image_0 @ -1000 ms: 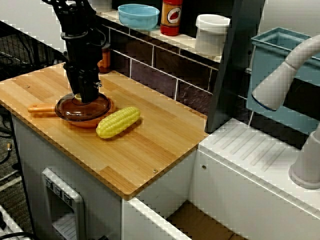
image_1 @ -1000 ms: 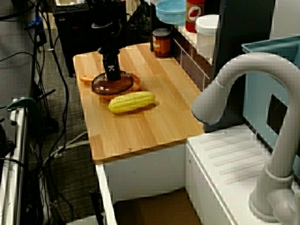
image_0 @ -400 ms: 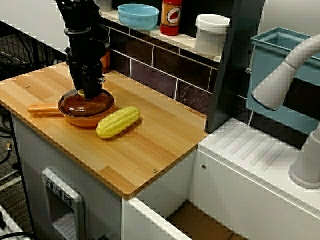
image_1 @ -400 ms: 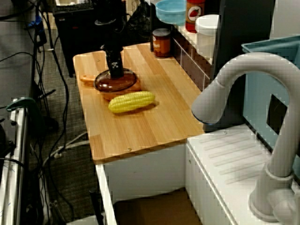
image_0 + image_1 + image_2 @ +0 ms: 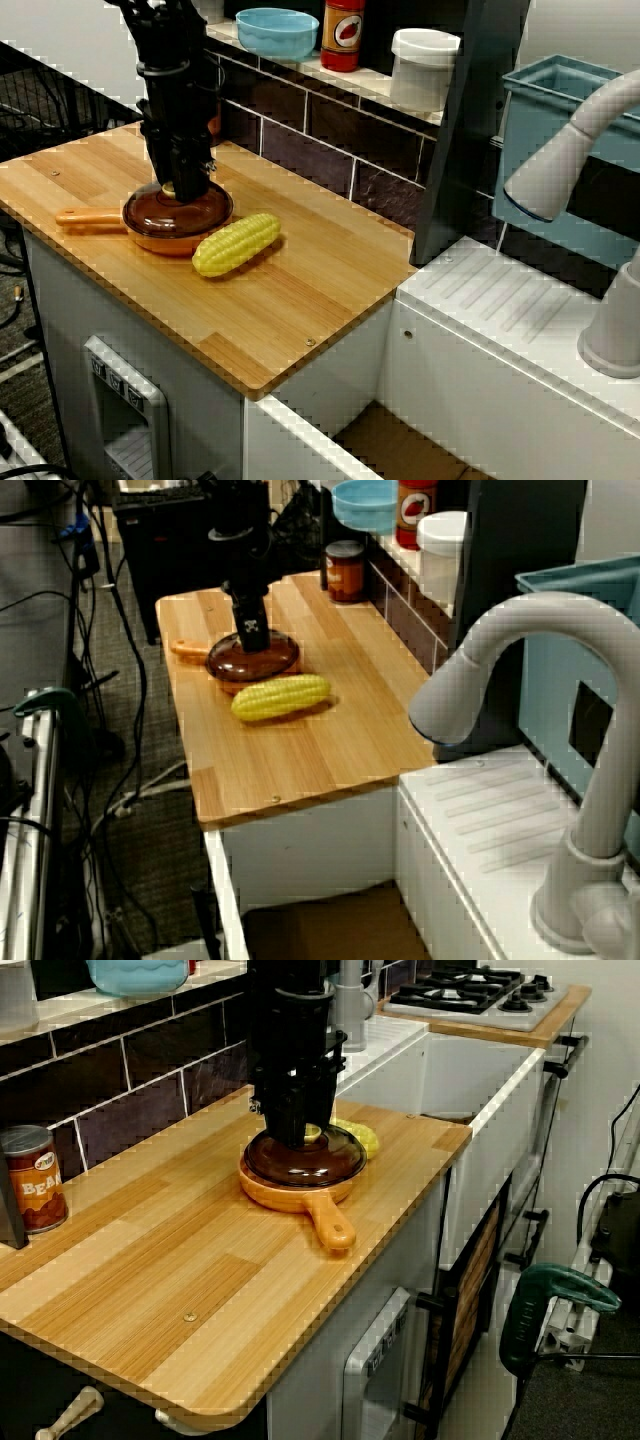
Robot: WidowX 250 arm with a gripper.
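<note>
Where the end effector (image 5: 187, 186) clamps the small knob (image 5: 312, 1133), it grips the brown glass lid (image 5: 178, 209), which lies over the orange pan (image 5: 88, 216) on the counter (image 5: 310, 290), with the corn cob (image 5: 236, 244) just beside. Lid judged rigid, smooth and breakable; the knob is the only sound hold.

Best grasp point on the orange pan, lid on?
Likely the handle: it sticks out flat from the orange pan, clear of the glass lid and the gripper at its knob. Come from above, jaws across its narrow width.
</note>
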